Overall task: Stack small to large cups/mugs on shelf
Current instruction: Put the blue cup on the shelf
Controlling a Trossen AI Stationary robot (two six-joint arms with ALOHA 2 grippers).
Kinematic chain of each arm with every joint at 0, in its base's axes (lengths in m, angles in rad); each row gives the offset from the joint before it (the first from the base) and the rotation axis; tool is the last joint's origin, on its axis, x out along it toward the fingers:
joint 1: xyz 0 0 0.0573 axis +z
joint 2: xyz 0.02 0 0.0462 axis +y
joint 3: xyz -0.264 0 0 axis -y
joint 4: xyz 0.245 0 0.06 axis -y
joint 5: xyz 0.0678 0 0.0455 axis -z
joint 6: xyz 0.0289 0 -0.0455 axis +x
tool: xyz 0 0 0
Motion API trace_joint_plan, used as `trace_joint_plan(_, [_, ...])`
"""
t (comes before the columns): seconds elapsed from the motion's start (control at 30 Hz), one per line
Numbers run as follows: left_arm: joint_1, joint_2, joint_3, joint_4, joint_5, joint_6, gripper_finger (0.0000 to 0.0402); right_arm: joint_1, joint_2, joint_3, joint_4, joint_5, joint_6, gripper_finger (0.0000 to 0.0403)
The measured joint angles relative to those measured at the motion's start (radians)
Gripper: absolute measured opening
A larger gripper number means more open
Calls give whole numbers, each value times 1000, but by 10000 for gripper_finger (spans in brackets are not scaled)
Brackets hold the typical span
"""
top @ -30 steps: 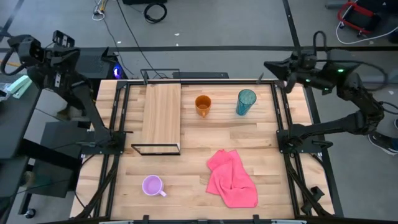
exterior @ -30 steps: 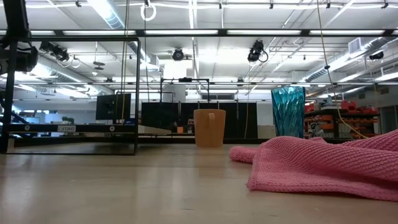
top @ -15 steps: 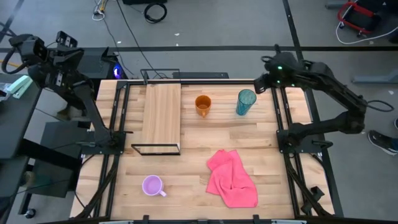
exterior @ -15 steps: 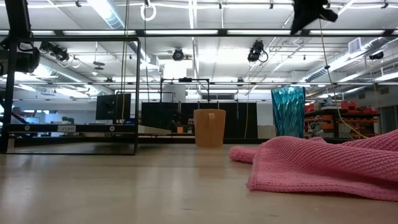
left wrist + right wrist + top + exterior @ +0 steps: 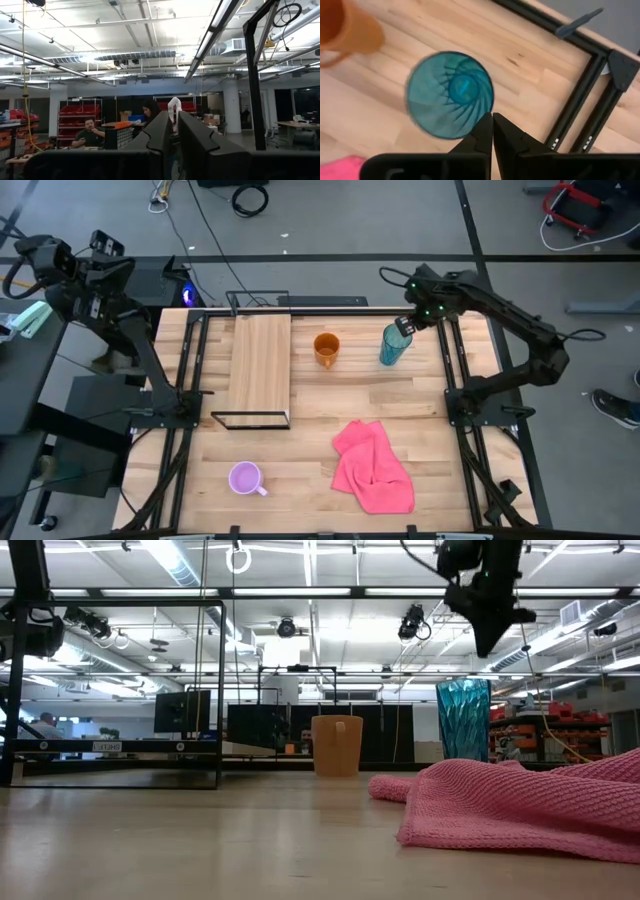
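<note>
Right gripper (image 5: 404, 327) now above teal tumbler (image 5: 394, 345)

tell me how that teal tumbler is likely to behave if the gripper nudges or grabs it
The teal tumbler stands tall and narrow, so a sideways nudge near its rim would probably tip it. It looks translucent and empty, so likely light. Its faceted wall may give fingers some purchase, though the smooth-looking plastic could slip.

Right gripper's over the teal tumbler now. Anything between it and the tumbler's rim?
Nothing visible. The right gripper hangs above the teal tumbler with open air between. The orange mug stands apart, toward the shelf.
</note>
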Motion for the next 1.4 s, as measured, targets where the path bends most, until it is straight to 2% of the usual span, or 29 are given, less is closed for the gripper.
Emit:
trace_joint_plan(0.4, [0,0,0,0,-24,0,48,-60,-9,-162,157,-70,-34,88])
trace_joint_plan(0.63, [0,0,0,0,-38,0,52,-59,-9,-193,213,-87,-31,98])
trace_joint_plan(1.13, [0,0,0,-54,-51,-58,51,-59,93,-196,227,-93,-31,92])
trace_joint_plan(1.27, [0,0,0,-62,-57,-64,53,-59,103,-196,230,-92,-33,70])
trace_joint_plan(1.4, [0,0,0,-64,-57,-69,48,-58,100,-196,235,-93,-33,26])
